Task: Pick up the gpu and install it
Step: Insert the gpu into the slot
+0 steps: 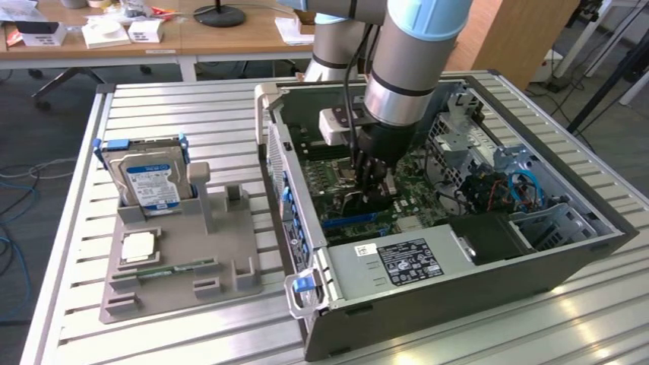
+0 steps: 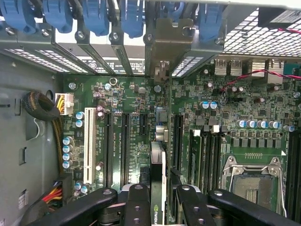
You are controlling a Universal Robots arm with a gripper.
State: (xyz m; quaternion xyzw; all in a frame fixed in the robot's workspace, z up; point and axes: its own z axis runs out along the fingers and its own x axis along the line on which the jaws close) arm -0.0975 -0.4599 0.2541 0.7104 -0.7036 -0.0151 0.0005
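On the exterior view's left, a grey holder (image 1: 182,258) on the desk (image 1: 193,114) carries a hard drive (image 1: 150,179). Rightward, inside the open computer case (image 1: 426,304), the pincer (image 2: 162,195) is half closed on the gpu (image 2: 158,183), held edge-on over the motherboard (image 2: 117,94) slots. Pickup looks done, but whether the card is seated is hidden by the card itself.
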